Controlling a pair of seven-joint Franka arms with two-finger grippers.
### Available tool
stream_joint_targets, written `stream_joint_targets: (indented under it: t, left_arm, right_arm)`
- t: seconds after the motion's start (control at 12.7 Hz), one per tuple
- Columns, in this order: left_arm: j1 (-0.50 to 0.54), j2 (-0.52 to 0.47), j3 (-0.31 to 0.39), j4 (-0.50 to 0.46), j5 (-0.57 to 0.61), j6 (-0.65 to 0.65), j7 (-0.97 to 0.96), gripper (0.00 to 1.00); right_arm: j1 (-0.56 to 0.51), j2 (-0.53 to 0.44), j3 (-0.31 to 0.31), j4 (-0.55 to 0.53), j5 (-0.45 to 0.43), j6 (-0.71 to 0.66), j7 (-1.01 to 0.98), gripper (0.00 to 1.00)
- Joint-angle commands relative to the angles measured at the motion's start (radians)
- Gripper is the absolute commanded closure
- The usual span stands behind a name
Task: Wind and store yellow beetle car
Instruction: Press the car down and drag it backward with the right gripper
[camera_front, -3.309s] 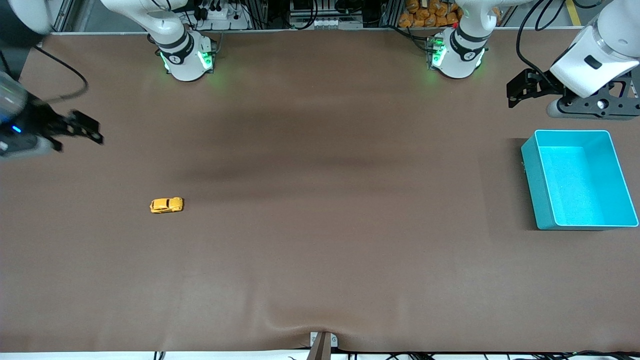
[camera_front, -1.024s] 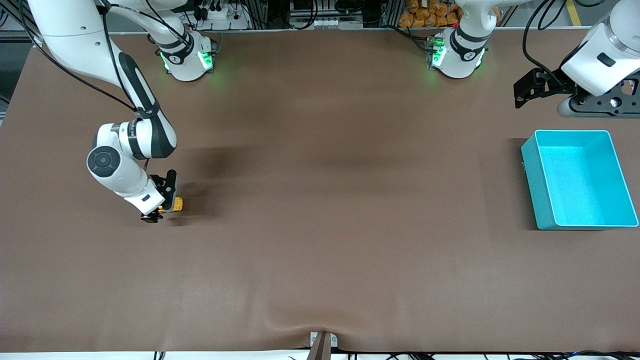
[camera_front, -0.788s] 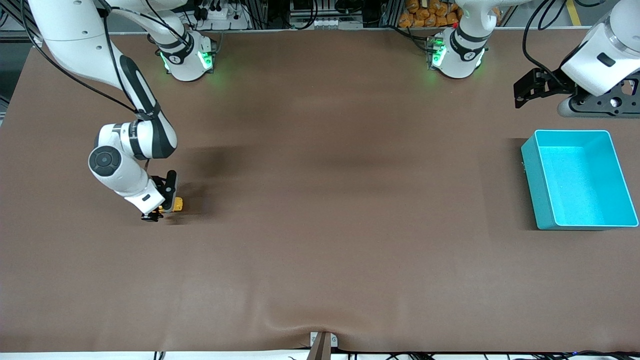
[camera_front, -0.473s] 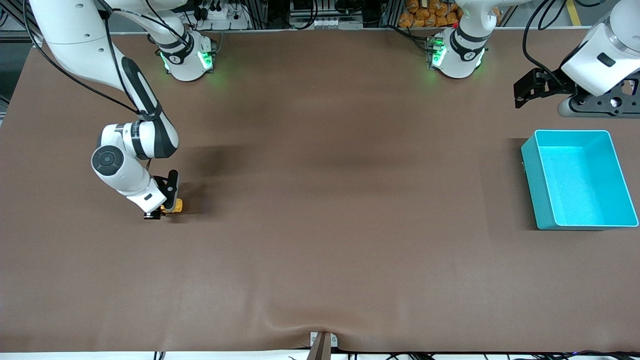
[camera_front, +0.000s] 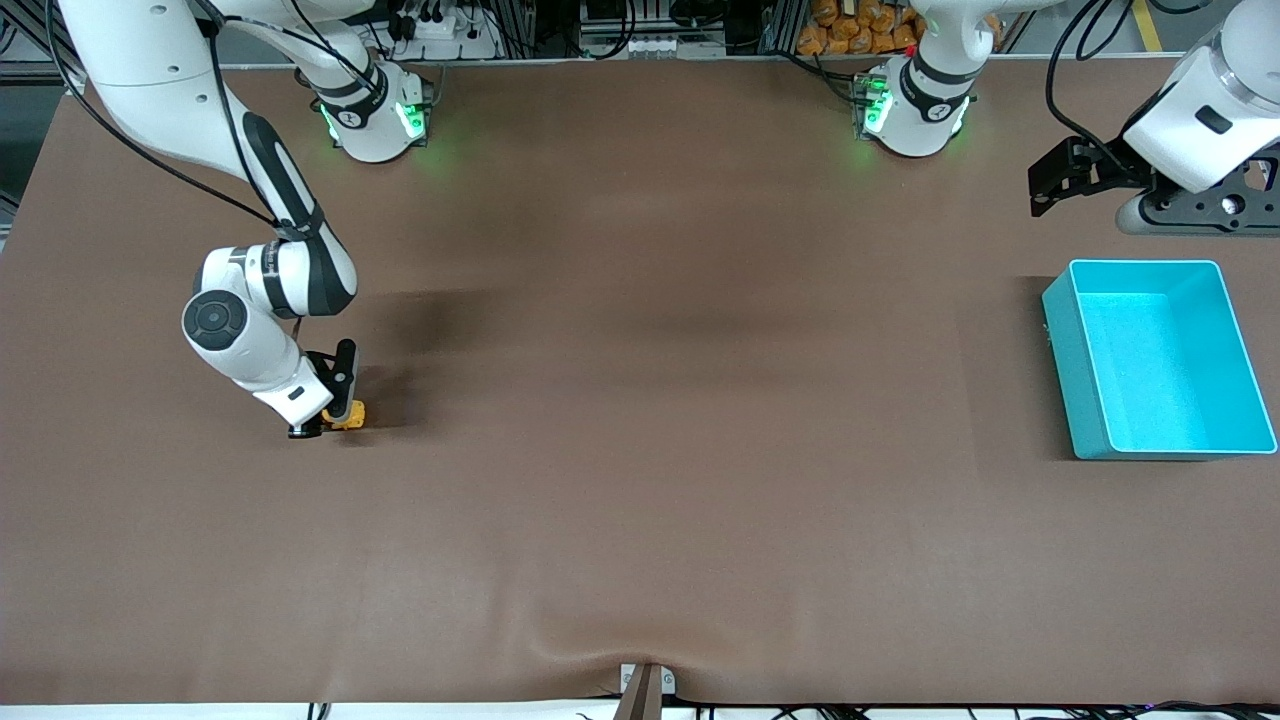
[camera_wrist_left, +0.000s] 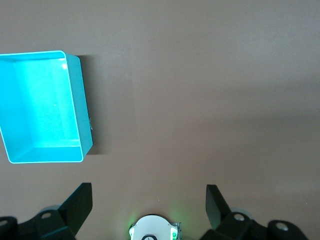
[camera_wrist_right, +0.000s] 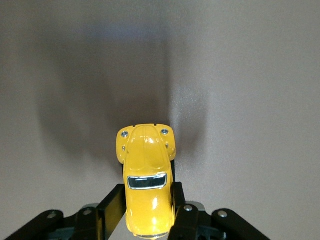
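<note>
Between right claw (camera_wrist_right: 145, 212) fingers, yellow beetle car (camera_wrist_right: 146, 172) — gripped, on table

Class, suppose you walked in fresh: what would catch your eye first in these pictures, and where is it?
The yellow toy car stands out, pinched between the fingers of the right gripper on the brown table toward the right arm's end. Next is the teal bin at the left arm's end, with the left gripper waiting open above the table beside it.

White arms (camera_front: 150, 70), black joint bands, black fingers (camera_wrist_right: 112, 207), green-lit bases (camera_front: 375, 115), black cables
</note>
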Motion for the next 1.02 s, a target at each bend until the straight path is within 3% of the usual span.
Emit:
stream_joint_targets:
  t: [0.0,0.95]
  left_arm:
    - [0.004,-0.007,-0.002,0.005,0.009,-0.008,-0.008,0.00]
    - [0.004,-0.009,0.012,0.004,0.035,-0.008,-0.013,0.00]
  right_arm:
    - [0.014,0.021,0.002,-0.008,-0.020,0.025,0.003,0.76]
    - [-0.042,0.079,0.003,0.004,-0.020,0.068,-0.003,0.77]
